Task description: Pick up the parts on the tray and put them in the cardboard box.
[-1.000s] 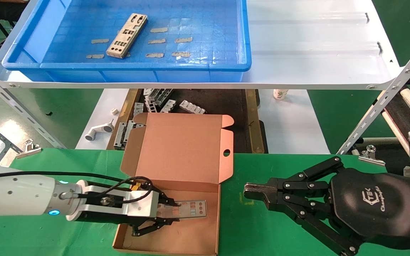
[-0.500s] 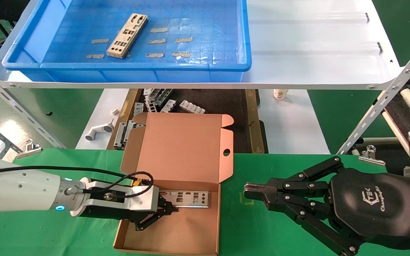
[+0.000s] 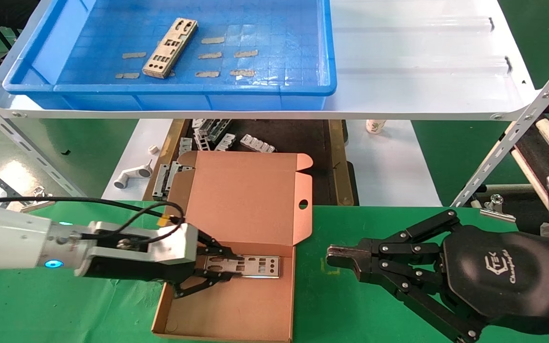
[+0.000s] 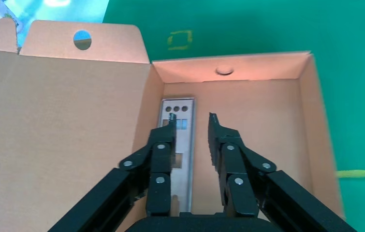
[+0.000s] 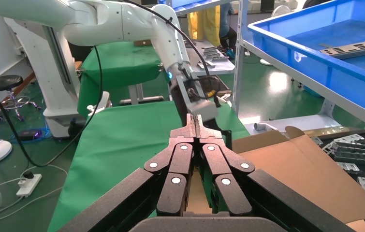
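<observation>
One silver plate (image 3: 254, 267) lies in the open cardboard box (image 3: 236, 314), against its back wall by the lid hinge; the left wrist view shows it (image 4: 180, 126) flat on the box floor. My left gripper (image 3: 229, 267) is open and empty just above the plate's near end, its fingers (image 4: 219, 140) apart with one over the plate. A second plate (image 3: 169, 46) lies in the blue tray (image 3: 274, 88) on the white shelf. My right gripper (image 3: 334, 257) is shut and empty over the green table right of the box; its closed fingers (image 5: 197, 126) show in the right wrist view.
Short beige tape strips (image 3: 246, 53) lie on the tray floor. Behind the box, a dark tray (image 3: 336, 162) holds ridged metal brackets (image 3: 255, 143). A white shelf frame (image 3: 508, 138) slants down at the right. Binder clips (image 3: 496, 207) hold the green cloth.
My left gripper has let go of the plate, which now lies along the box's back wall, and is still just above it with its fingers open. The right arm has not moved.
</observation>
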